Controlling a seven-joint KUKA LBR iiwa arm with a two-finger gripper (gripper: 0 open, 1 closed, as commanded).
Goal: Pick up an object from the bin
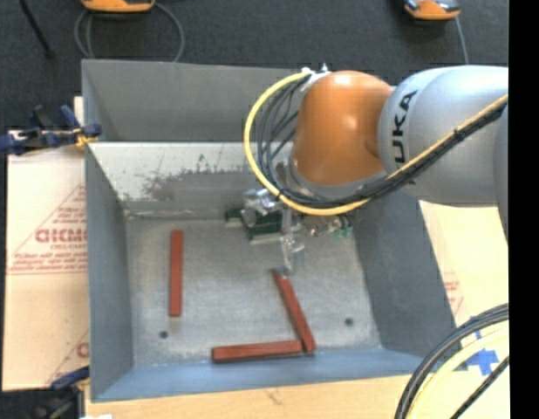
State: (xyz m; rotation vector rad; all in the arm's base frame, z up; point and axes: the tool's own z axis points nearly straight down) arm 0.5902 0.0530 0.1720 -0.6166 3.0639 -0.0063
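My gripper [289, 253] hangs below the arm's wrist in the middle of the bin, toward its back. Its tip is right above the upper end of a red-brown stick [295, 313] that runs diagonally down to the bin's front right. Whether it touches the stick I cannot tell. A second red-brown stick [256, 352] lies flat along the front wall, and its right end meets the lower end of the diagonal one. A third red-brown stick [175, 273] lies lengthwise on the left side of the floor, well apart from the gripper.
The arm and its orange wrist cover hide the back right part of the bin. Bare floor lies between the left stick and the diagonal one.
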